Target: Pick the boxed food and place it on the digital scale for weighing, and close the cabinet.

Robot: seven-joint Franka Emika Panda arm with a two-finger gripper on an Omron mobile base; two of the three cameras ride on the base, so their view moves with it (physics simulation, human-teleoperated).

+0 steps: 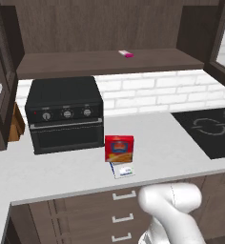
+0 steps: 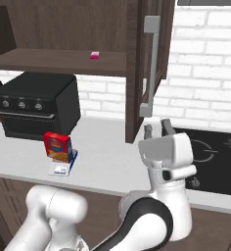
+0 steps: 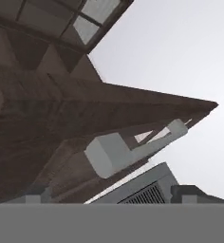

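Boxed food point(image 1: 119, 148) stood upright on the digital scale point(image 1: 122, 170), red front toward the cameras, on the white counter point(image 1: 62, 176); seen too in the right base view, carton point(image 2: 57, 146) on scale point(image 2: 63, 167), at about 9 o'clock from the gripper. Scale's front strip poked out from under the carton at 6 o'clock. Black toaster oven point(image 1: 65, 114) sat just beside the carton at 10 o'clock, with 3 knobs across its front. Black cooktop point(image 1: 211, 130) lay well apart at 3 o'clock on the same counter.

Cabinet point(image 1: 109, 33) hung above with both doors swung out: left door point(image 1: 1, 76) at 9 o'clock in the left base view, right door point(image 2: 149, 59) edge-on in the right base view with its silver bar handle point(image 2: 151, 66). Small pink-and-white item point(image 1: 126, 54) lay flat on the cabinet shelf.

Gripper point(image 2: 156, 129) pointed upward, fingers spread wide with nothing between them, just below the handle's lower end at 6 o'clock. Through the hand view, looked up at the handle point(image 3: 128, 151) close ahead, beneath the door's dark wood. Contact with the handle could not be told.
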